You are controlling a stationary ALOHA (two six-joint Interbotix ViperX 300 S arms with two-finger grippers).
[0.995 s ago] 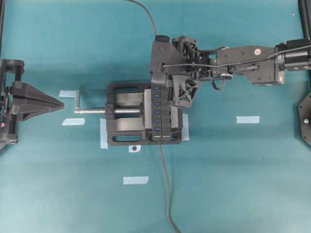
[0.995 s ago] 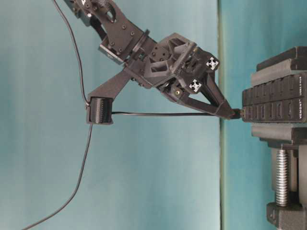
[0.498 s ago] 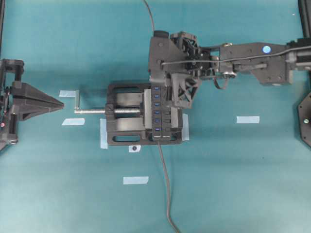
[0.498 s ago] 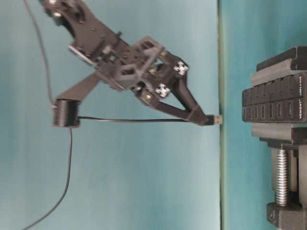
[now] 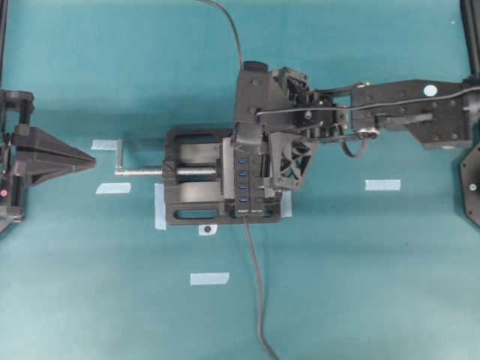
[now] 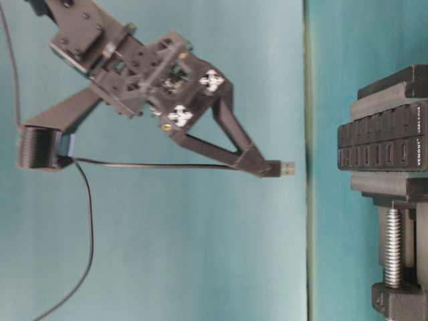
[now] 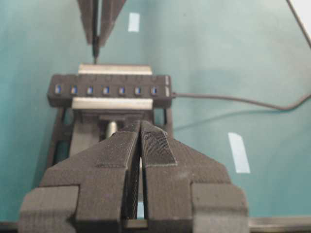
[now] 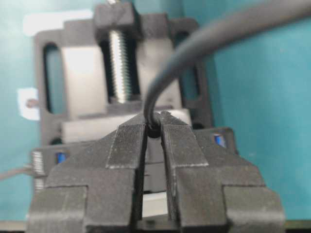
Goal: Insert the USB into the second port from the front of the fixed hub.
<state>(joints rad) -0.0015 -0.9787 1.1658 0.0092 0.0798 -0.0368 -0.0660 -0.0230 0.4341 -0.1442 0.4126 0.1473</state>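
USB (image 6: 286, 168): black plug, pointing down (metal tip bare), apart from hub | fixed hub (image 6: 383, 145): vise-clamped; ports empty

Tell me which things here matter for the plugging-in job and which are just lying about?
In use:
- USB, pinched in the right tool
- hub, with its row of blue ports
- vise, clamping the hub

Lying about:
- tape strips on the table
- left tool, shut and parked aside

Robot lab, teal bench (image 5: 375, 300), clamped vise (image 5: 191, 196)

Open air separates the USB (image 6: 286, 168) from the fixed hub (image 6: 384, 144); nothing stands between them.
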